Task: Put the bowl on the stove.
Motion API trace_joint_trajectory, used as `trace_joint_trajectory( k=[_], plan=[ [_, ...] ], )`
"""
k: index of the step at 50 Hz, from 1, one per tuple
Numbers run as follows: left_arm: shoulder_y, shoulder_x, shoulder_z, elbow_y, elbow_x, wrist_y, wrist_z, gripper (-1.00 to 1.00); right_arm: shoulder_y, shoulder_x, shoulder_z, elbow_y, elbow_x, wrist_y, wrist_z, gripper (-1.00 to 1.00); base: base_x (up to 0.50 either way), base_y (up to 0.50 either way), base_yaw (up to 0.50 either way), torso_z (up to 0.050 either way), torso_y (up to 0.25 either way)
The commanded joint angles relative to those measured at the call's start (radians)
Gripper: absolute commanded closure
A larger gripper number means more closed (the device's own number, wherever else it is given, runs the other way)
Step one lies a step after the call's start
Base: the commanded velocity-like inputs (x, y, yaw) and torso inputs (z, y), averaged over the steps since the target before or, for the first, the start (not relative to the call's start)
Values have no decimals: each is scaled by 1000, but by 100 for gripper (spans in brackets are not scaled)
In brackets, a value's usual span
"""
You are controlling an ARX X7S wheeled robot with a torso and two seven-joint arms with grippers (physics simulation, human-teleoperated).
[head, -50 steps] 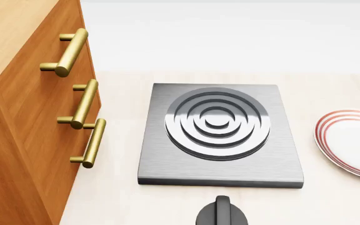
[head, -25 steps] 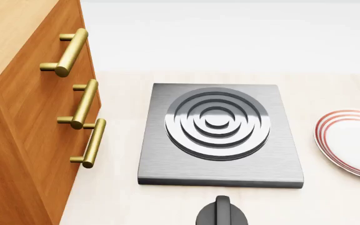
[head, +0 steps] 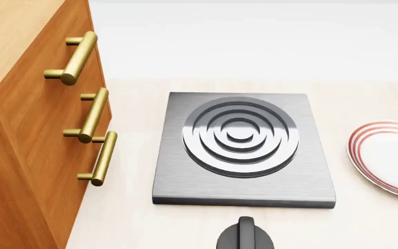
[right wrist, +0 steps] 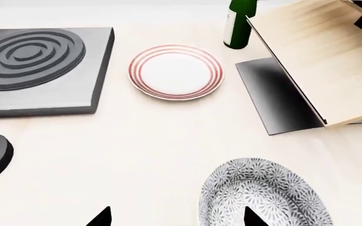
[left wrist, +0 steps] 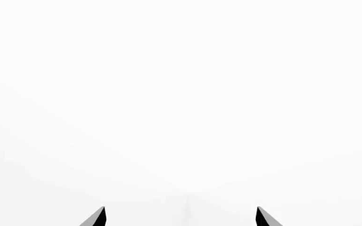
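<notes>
Stove: the stove point(head: 244, 150) lay flat on the pale table point(head: 137, 218), its ringed burner bare; in the right wrist view point(right wrist: 39, 70) it sat beside the plate.
Bowl: the bowl point(right wrist: 263, 200) stood upright on the table, seen only in the right wrist view, well apart from the stove and nearer the camera than the plate.
Right pincer: the right pincer point(right wrist: 177, 217) hung over the table, its two dark tips spread wide with nothing between them; one tip showed against the bowl's rim, though contact could not be told.
Left pincer: the left pincer point(left wrist: 181, 217) showed only two dark tips, set wide apart, against a blank white ground; nothing was held.
Plate: the plate point(head: 389, 158), white with red rim rings, lay flat on the table just right of the stove, apart from it.
Knob: a round black knob point(head: 246, 236) sat on the table near the stove's front edge.
Cabinet: a wooden cabinet point(head: 19, 129) with three brass handles stood left of the stove.
Bottle: a green bottle point(right wrist: 239, 26) stood upright beyond the plate, next to a tilted wooden board point(right wrist: 319, 61).
</notes>
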Motion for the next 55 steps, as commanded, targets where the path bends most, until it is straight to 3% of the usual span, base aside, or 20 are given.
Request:
trace_joint_trajectory(
  k=[1, 37, 55],
  plan=[
    [3, -1, 1, 1, -1, 4, 7, -100, 56, -3, -112, 52, -38, -35, 54, -100, 0, 0, 0, 0, 0],
    [17, -1, 19, 6, 5, 9, 33, -100, 319, -33, -485, 301, -160, -153, 184, -100, 0, 0, 0, 0, 0],
    [19, -1, 29, 4, 9, 11, 42, -100, 355, -37, -561, 403, -229, -187, 217, -100, 0, 0, 0, 0, 0]
  ],
)
